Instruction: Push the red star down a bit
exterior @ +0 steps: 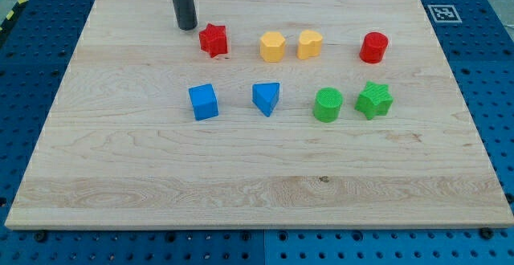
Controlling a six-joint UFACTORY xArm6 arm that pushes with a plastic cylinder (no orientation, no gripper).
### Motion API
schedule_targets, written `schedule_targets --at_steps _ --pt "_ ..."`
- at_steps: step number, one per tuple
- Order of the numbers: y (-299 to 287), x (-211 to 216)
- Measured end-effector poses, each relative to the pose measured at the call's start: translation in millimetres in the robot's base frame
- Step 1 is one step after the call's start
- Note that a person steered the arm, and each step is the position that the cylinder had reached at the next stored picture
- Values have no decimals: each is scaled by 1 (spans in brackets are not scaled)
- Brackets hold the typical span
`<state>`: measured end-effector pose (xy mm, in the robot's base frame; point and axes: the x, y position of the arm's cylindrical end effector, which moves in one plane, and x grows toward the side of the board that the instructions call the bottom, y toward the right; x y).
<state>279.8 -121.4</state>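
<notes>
1. The dark rod comes down from the view's top edge, and my tip [187, 27] rests on the wooden board [241, 177] near its top edge, left of centre.
2. The rod has no jaws to open or close; it is a plain cylinder and holds nothing.
3. The red star [214, 40] lies just beside my tip, to the view's right and slightly lower; a thin strip of wood seems to show between them, though whether they touch cannot be told for sure.
4. Along the same upper row, toward the board's right edge, sit a yellow hexagonal block [272, 46], a yellow heart-like block [309, 44] just beside it, and a red cylinder [373, 47] well apart.
5. A second row runs across the board's middle: a blue cube [203, 102] below the red star, a blue triangular block [266, 98], a green cylinder [328, 104] and a green star [374, 99] just beside it.
6. The board lies on a blue perforated table [32, 80]; a black-and-white marker tag [442, 12] sits off the board's top right corner.
</notes>
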Motion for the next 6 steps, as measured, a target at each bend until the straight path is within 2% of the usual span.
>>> schedule_targets --at_steps 3,5,6 --pt "23 4" --pt "56 26" --pt "61 18"
